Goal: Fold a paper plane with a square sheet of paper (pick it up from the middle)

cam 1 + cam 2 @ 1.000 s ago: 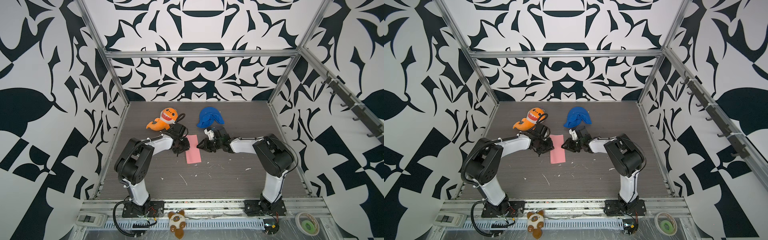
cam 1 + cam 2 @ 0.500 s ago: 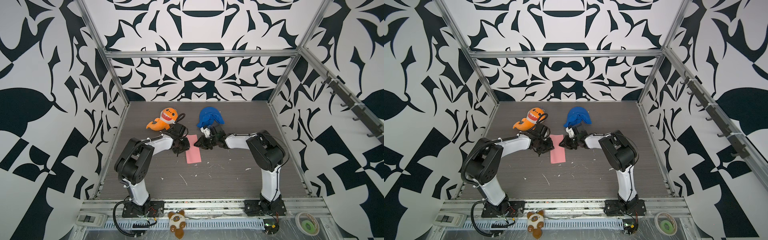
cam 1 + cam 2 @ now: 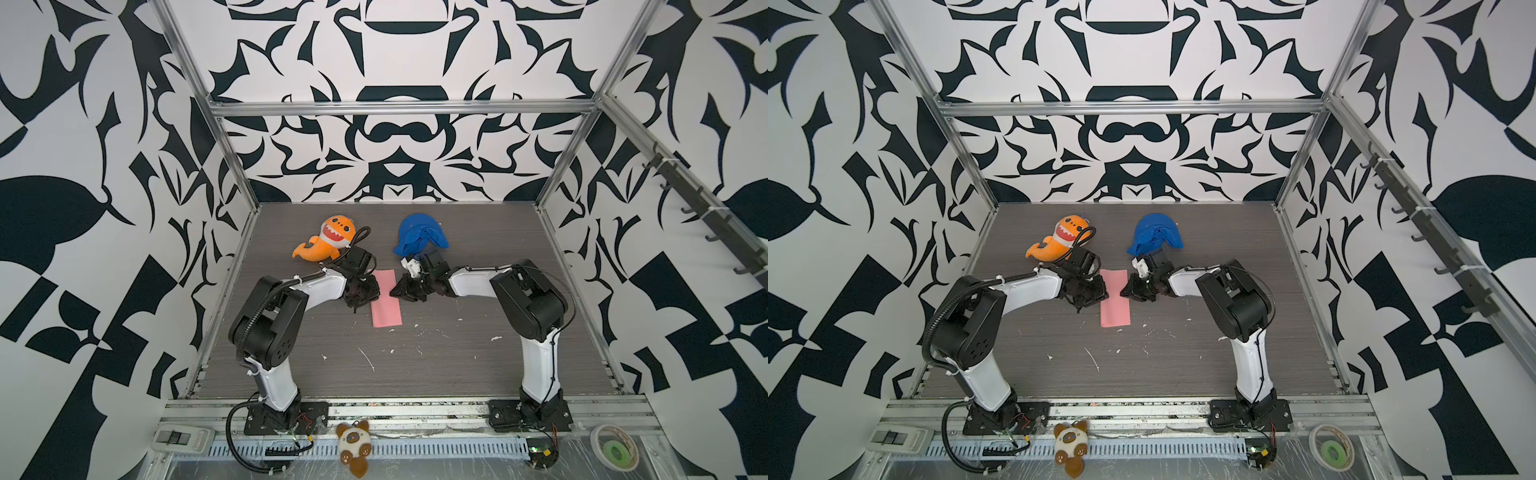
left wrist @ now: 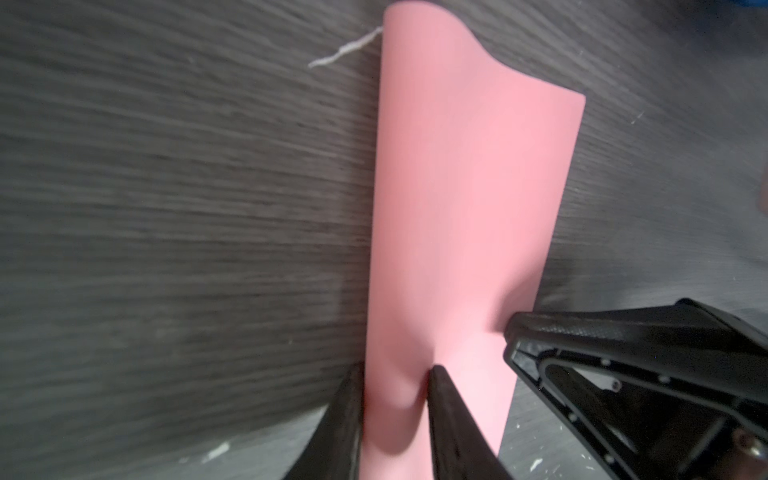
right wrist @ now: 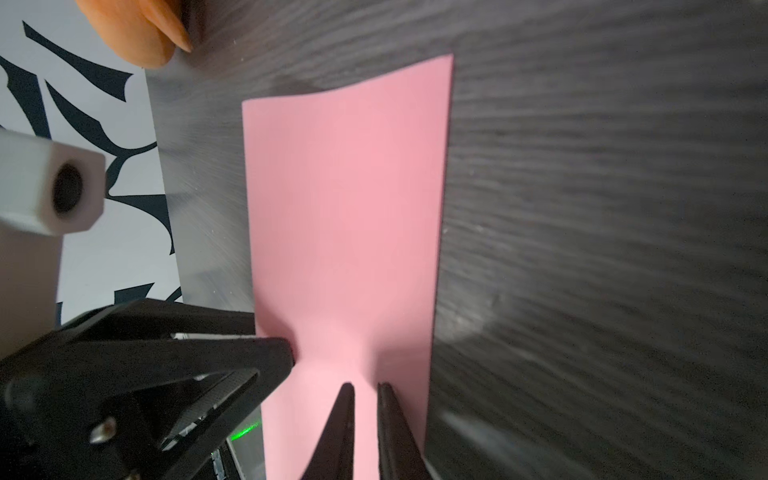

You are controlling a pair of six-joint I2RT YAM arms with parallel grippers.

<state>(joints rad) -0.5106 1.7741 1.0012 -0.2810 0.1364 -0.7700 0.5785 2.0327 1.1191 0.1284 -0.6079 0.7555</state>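
The square sheet of paper [image 3: 386, 299], a narrow pink strip in outline, lies on the dark tabletop [image 3: 457, 365] between both arms. The left gripper [image 4: 395, 368] has its jaws part open around a bulging loop along one long edge; the right gripper [image 5: 365, 386] has its jaws almost together at the opposite edge, pink between them, a real grip impossible to tell

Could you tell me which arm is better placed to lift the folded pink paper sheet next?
Hard to tell: the left gripper, jaws part open, straddles a bulge of the folded pink paper sheet at one long edge; the right gripper also straddles the opposite edge, jaws not visibly closed.
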